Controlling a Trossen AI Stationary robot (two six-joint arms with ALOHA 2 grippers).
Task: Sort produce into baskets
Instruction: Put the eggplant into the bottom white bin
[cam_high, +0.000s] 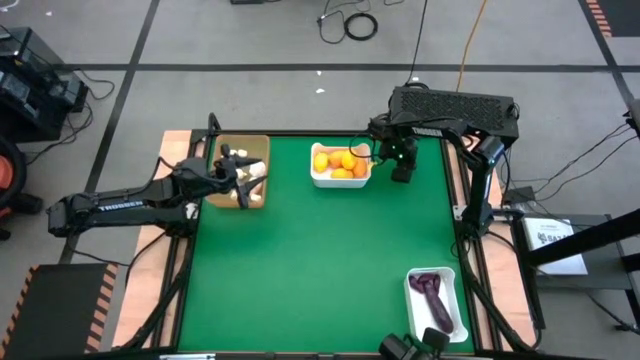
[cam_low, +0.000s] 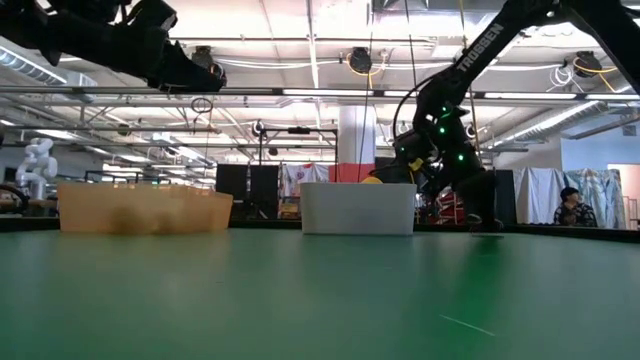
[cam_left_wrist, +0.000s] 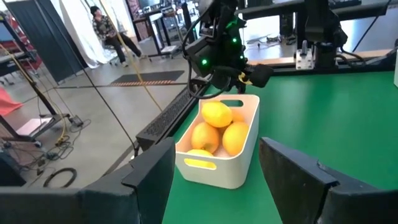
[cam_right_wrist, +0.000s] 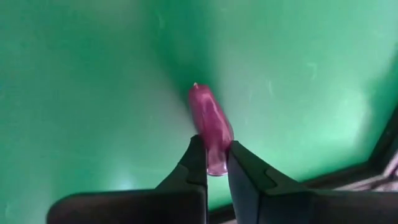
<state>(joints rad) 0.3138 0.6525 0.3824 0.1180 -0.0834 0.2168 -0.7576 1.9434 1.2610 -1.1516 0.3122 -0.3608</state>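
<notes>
1. A slip is the main risk: the purple piece (cam_right_wrist: 210, 127) is pinched only at its near end by the right gripper (cam_right_wrist: 216, 163), so it could pivot or be dropped when lifted.
2. The piece lies on the green table (cam_high: 300, 260), between the closed fingertips, just beside the white bin of orange-yellow fruits (cam_high: 340, 165).
3. The left gripper (cam_high: 240, 178) is held open over the tan tray (cam_high: 262, 145).
</notes>
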